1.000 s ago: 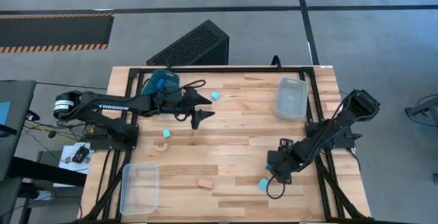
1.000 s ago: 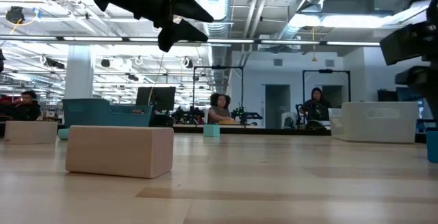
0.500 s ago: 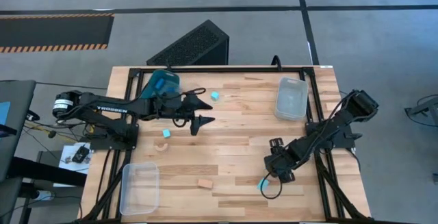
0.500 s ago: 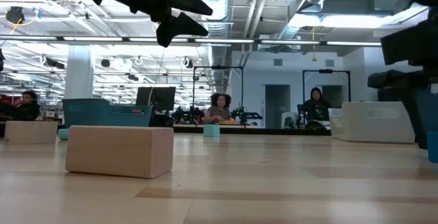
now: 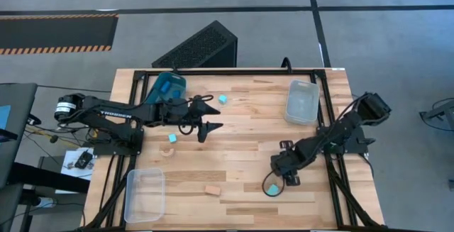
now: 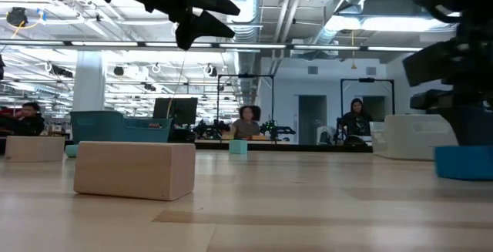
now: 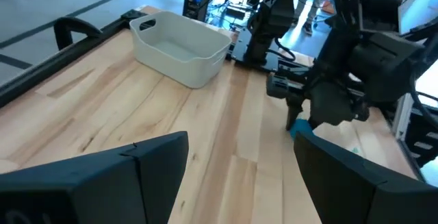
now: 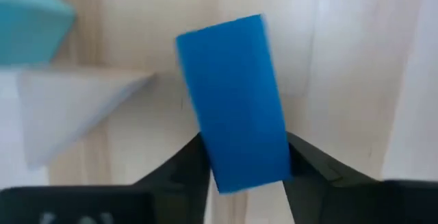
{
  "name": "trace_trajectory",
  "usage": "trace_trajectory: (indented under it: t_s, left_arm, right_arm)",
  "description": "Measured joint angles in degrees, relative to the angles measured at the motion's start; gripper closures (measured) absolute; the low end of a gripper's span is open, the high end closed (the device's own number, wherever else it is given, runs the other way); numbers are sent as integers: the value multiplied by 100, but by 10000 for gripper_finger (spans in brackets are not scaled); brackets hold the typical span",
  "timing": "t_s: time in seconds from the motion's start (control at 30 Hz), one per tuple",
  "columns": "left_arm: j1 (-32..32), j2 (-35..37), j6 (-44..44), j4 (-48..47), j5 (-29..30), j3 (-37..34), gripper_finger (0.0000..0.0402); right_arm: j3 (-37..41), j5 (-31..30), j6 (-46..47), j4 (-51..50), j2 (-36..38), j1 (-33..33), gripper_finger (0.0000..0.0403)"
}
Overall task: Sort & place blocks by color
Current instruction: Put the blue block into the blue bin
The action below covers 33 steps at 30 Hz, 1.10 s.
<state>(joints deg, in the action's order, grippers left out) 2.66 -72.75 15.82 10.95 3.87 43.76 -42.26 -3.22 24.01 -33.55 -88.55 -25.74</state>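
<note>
Right hand [image 5: 273, 184] pinching a blue block [image 8: 236, 101] low over the bench [image 5: 248, 118] to the right of its middle, grasp step apparently complete; next move likely lifts it toward a bin, while left hand [image 5: 208, 116] hovers spread mid-bench

The pale striped wooden table [image 5: 241, 136] is showing light and darker tan planks. On it are sitting a plain tan wooden bar block [image 5: 211, 189], small light cyan cube blocks [image 5: 223, 99], a teal plastic bin [image 5: 169, 86] and a clear plastic bin [image 5: 301, 101]. A blue bar block [image 8: 235, 101] is lying over the pale wood.
</note>
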Motion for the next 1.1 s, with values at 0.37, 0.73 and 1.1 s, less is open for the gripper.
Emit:
trace_trajectory:
  t_s: [0.37,0.73,1.1]
  left_arm:
    - [2,0,-978,-693,72,715,148]
    - [218,327,-912,-273,-182,790,148]
    - [785,479,-565,-205,-957,882,148]
  right_arm:
    - [-19,-1088,1614,678,291,609,264]
    - [-203,-1976,1584,3930,973,1577,262]
    - [-203,-1732,359,5853,970,2331,262]
